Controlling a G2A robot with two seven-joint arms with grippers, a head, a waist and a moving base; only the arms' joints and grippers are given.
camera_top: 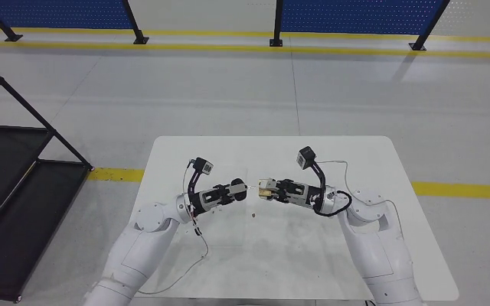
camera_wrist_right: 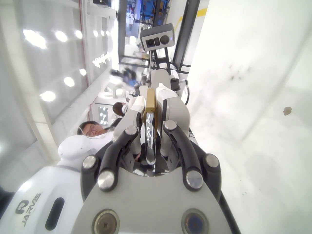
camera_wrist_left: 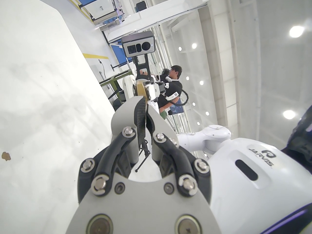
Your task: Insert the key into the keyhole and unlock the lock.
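Above the middle of the white table [camera_top: 321, 252], two grippers nose to nose, arms angled in from either side. In the right gripper [camera_wrist_right: 151, 96], a brass padlock [camera_wrist_right: 151, 104] — clamped by its flat sides between the white fingers [camera_wrist_right: 170, 103], silver shackle [camera_wrist_right: 150, 135] pointing back toward the wrist, bottom end turned toward the other arm. Just beyond that bottom end, in line with it, the left gripper [camera_wrist_left: 143, 105], with black-ribbed pads [camera_wrist_left: 139, 115] drawn close together; whatever sits between them, too thin to make out. Cannot tell from any view whether tip and padlock touch or stop just short of each other.

On the table below the meeting point, slightly toward the robot, a small brown fleck [camera_top: 253, 216].

Off the table's left side, a black metal rack [camera_top: 31, 191] on the grey floor. Across that floor, yellow lines [camera_top: 436, 188] — one passing behind the table, another at the far end. Along the far end too, blue panels [camera_top: 352, 15] on black stands.
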